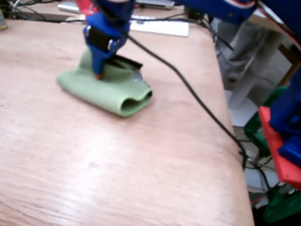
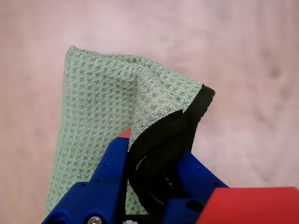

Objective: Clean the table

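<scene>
The scene is seen in the fixed view from above and in front of the table (image 1: 117,165), at an oblique downward angle. The near tabletop is taken in at the bottom of the frame, the far edge at the top, and the floor at the right. The wrist view is taken from the arm itself, very close, looking down along the gripper (image 2: 156,151) onto the surface. The green cloth (image 1: 110,89) (image 2: 103,107) and the wood around it are shared by both views.

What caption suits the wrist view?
Blue gripper jaws pinching the black-edged green cloth on the wooden table.
</scene>
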Controlling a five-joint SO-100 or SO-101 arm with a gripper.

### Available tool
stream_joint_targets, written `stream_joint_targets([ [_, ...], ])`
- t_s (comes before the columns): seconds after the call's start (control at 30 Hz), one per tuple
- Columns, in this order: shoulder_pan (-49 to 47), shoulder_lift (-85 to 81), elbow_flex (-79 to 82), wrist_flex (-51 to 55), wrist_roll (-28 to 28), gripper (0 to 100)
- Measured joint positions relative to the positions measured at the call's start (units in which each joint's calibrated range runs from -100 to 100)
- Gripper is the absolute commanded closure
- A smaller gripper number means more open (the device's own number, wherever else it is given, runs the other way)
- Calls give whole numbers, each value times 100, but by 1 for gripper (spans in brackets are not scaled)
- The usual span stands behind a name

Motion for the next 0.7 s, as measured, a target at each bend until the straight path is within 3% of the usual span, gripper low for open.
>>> stream_joint_targets([
  [0.3,4011,216,-9,0,5,99],
  [0.57,6022,251,-18,-8,225,99],
  [0.7,6125,432,-72,-8,244,99],
])
